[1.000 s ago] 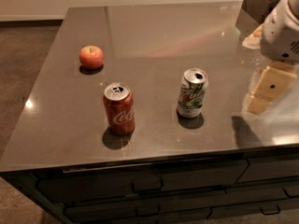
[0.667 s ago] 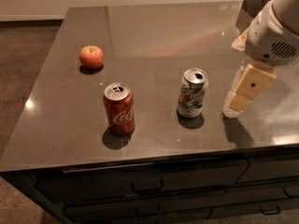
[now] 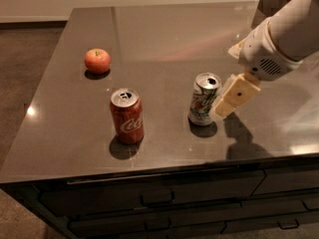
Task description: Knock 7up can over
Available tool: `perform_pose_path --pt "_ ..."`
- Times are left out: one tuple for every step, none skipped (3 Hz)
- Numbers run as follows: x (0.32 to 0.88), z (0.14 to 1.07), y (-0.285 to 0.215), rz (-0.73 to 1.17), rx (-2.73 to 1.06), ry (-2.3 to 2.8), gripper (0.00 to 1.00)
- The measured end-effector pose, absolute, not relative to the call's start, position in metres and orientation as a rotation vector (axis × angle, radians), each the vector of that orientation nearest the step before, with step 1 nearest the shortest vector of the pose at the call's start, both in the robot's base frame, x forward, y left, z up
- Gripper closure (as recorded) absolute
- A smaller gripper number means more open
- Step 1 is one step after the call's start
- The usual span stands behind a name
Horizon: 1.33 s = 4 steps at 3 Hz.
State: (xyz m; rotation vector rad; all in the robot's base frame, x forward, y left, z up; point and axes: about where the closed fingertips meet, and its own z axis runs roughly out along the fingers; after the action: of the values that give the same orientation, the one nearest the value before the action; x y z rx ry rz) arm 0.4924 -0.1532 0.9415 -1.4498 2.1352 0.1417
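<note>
My gripper (image 3: 224, 106), jaws wide open, hangs beside the upright 7up can (image 3: 203, 101), just off their tips on the bench (image 3: 174, 39); I should push high, near its rim.

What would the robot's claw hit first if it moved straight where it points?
Probably the 7up can: the gripper hangs close beside it, angled down toward its side. Depth is unclear, so it could miss.

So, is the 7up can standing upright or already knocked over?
Upright: the 7up can stands on its base, silver top up. The claw is close beside it, opposite the red can.
</note>
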Motion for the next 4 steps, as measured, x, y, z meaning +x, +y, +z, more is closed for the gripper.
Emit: perform_pose_path --pt "0.503 0.926 -0.153 0.216 -1.392 2.106 0.0" --pt "0.51 0.908 -0.148 0.294 -1.363 2.088 0.0" --pt "0.514 0.9 -0.132 0.379 -1.369 2.045 0.02" --pt "0.514 0.904 -0.117 0.435 -1.393 1.991 0.23"
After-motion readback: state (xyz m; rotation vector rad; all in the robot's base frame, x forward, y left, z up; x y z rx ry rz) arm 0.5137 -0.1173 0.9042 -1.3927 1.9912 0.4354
